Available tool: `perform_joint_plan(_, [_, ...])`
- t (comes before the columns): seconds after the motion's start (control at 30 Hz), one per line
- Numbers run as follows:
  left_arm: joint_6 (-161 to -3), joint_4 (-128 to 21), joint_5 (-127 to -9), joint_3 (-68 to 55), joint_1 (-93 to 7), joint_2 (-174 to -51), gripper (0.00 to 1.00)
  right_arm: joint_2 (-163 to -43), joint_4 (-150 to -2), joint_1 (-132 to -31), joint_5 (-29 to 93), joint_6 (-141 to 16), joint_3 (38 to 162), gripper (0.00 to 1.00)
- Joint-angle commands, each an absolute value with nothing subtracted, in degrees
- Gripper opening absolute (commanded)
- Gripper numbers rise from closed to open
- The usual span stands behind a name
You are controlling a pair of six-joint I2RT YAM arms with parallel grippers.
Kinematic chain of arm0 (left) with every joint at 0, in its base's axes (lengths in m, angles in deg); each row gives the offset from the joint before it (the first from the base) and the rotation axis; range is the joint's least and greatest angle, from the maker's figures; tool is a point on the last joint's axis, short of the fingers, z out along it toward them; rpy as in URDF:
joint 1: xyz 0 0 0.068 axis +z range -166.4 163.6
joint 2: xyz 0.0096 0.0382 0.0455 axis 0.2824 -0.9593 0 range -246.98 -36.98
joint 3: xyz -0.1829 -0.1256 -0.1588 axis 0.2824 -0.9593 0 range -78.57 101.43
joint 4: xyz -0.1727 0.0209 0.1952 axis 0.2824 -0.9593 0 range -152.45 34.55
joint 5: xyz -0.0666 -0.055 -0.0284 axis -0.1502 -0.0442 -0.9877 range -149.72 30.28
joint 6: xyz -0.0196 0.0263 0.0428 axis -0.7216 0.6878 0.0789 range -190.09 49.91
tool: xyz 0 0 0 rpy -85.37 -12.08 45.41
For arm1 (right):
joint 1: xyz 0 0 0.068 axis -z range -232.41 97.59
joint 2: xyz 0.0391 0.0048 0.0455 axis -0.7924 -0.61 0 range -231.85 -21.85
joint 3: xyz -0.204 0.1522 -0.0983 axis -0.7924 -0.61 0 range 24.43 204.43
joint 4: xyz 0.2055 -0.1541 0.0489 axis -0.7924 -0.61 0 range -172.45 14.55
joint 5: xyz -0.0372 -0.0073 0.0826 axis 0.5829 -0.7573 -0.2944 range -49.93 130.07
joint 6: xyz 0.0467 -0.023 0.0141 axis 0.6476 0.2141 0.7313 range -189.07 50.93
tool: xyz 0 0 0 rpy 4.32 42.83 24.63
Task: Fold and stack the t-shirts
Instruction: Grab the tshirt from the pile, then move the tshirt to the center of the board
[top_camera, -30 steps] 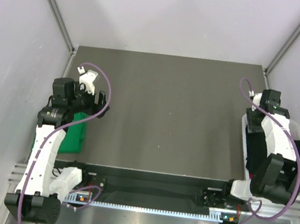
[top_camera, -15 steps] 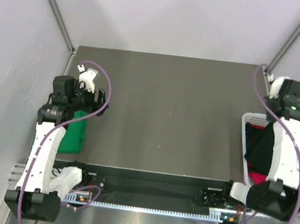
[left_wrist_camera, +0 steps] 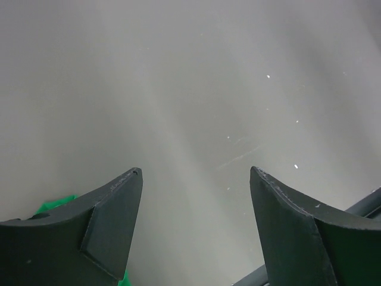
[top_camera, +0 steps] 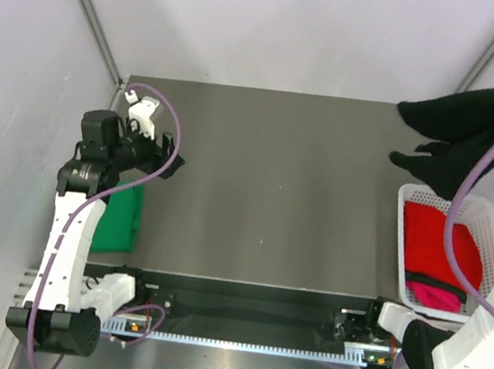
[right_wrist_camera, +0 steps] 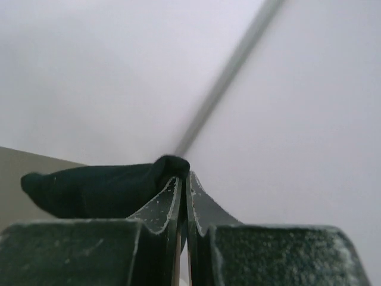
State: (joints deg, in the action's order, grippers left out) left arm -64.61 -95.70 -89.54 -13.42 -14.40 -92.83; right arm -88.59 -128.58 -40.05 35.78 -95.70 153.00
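Observation:
A black t-shirt (top_camera: 459,130) hangs in the air over the table's far right corner, pinched at a fold by my right gripper (right_wrist_camera: 183,176), which is shut on it. In the right wrist view the black cloth (right_wrist_camera: 101,190) bulges left of the fingertips. A red t-shirt (top_camera: 431,238) and a pink one (top_camera: 437,294) lie in the white mesh basket (top_camera: 401,225). A folded green t-shirt (top_camera: 120,218) lies at the table's left edge. My left gripper (left_wrist_camera: 196,171) hovers open and empty just beyond it, and a green corner (left_wrist_camera: 50,205) shows by its left finger.
The basket stands at the table's right edge, beside the right arm's base. White walls with metal corner posts (top_camera: 92,14) enclose the table on three sides. A purple cable (top_camera: 463,204) loops from the raised right arm over the basket.
The right gripper shut on the black shirt and rose up and back, pulling it out of the basket and uncovering the red shirt. The left arm rose slightly.

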Motion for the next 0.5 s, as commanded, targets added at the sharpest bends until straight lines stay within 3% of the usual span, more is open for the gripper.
perform_joint_plan(0.0, [-65.7,-93.7,-91.7,-11.0,-14.2,-92.9,0.77,-88.0,-118.5,-40.6,16.8,-92.9,154.2,0.0])
perform_joint_plan(0.17, [-65.0,-93.9,-90.9,-11.9,-14.2,-91.4,0.75,-84.5,-102.3,-40.6,3.2,-79.9,147.3,0.0])
perform_joint_plan(0.33, [-64.6,-93.9,-91.4,-13.2,-14.2,-90.4,0.73,-89.2,-99.3,-40.6,-1.2,-65.2,148.7,0.0])
perform_joint_plan(0.47, [-64.2,-93.9,-93.5,-14.1,-14.2,-89.7,0.71,-93.7,-98.7,-42.6,-3.5,-61.9,135.7,0.0])
